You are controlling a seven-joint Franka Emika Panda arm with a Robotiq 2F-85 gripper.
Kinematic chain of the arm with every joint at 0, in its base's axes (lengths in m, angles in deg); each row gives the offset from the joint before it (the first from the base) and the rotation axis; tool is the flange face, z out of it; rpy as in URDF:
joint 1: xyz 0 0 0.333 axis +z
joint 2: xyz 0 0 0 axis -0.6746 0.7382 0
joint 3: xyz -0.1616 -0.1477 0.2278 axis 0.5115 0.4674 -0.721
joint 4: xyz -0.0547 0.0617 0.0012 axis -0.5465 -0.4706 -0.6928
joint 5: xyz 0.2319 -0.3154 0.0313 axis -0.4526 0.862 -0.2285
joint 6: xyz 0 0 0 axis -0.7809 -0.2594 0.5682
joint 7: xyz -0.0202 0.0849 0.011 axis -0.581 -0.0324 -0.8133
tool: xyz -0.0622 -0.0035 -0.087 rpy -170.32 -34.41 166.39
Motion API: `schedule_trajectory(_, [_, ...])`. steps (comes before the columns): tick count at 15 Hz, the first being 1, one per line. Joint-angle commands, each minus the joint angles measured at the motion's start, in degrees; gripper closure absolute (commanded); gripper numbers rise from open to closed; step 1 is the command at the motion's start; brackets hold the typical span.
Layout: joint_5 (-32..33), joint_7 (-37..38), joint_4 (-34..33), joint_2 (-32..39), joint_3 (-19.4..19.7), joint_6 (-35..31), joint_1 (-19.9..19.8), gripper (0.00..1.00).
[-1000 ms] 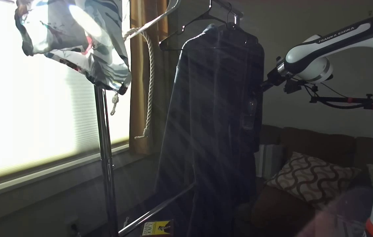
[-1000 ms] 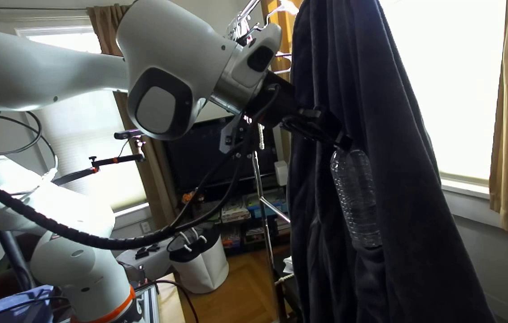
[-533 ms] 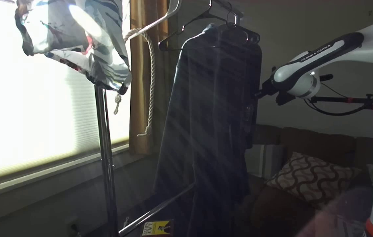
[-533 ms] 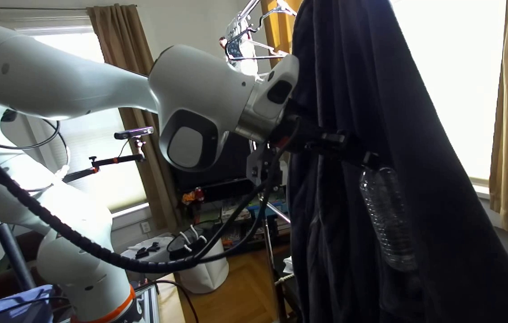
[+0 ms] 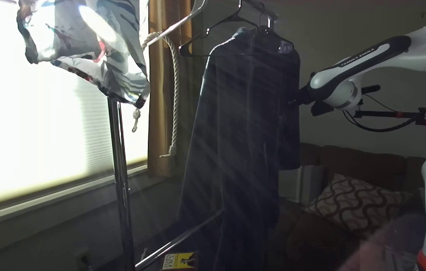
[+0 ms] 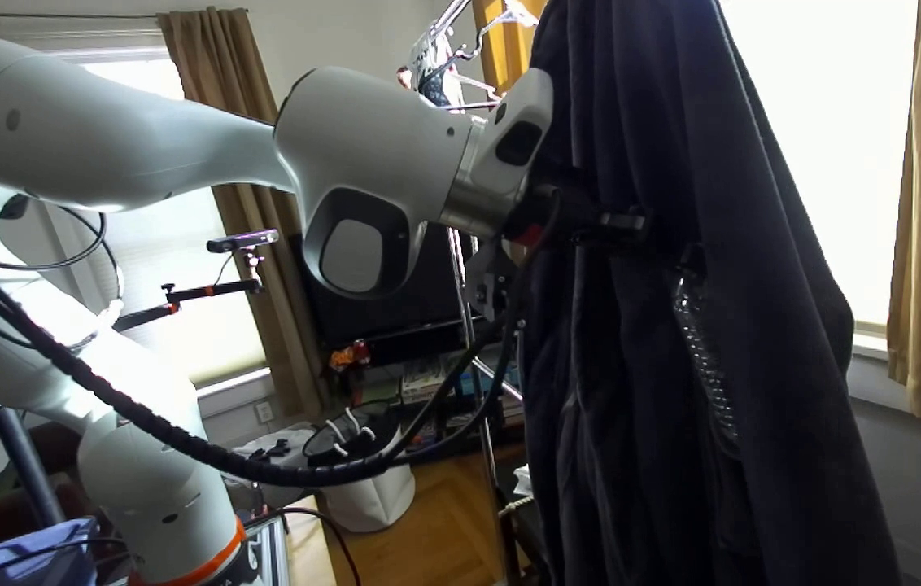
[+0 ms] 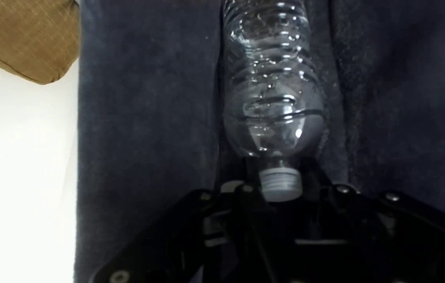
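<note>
In an exterior view, the clear bottle (image 6: 704, 358) hangs cap end up beneath the jaws, leaning a little, with a fold of the dark robe (image 6: 631, 391) covering one side of it. Whether its base is tucked into the cloth cannot be told. Since fabric hung like this is likely to swing and give, small, slow moves along the bottle's own length seem wisest.

In an exterior view, the arm (image 5: 363, 62) reaches the robe below a black hanger (image 5: 236, 16); the bottle is barely discernible in the shade there, so this angle best serves to check for tugging on the hanger.

In the wrist view, the jaws are clenched on the bottle's neck beside the white cap (image 7: 280, 184), its ridged body against the robe. With so narrow a hold, twisting is best avoided, lest the ridges snag.
</note>
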Motion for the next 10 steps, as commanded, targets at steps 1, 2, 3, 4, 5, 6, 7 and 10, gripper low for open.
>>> schedule_trajectory(1, [-2.39, 0.73, -2.29, -4.05, 2.57, 4.36, 3.65, 0.92])
schedule_trajectory(2, [-3.49, 1.47, -2.79, -4.42, 3.52, 6.87, 4.56, 0.92])
schedule_trajectory(3, [-4.6, 2.07, -3.39, -4.42, 4.34, 8.87, 5.15, 0.92])
schedule_trajectory(4, [-6.05, 2.76, -4.15, -4.46, 5.5, 11.15, 5.98, 0.92])
schedule_trajectory(5, [-7.38, 3.33, -5.03, -4.43, 6.45, 12.84, 6.56, 0.92])
schedule_trajectory(6, [-8.59, 3.75, -5.79, -4.38, 7.39, 14.07, 7.15, 0.92])
schedule_trajectory(7, [-9.74, 3.93, -6.79, -4.31, 8.35, 14.88, 7.85, 0.92])
schedule_trajectory(10, [-11.63, 6.09, -8.66, -4.31, 10.69, 17.4, 9.87, 0.92])
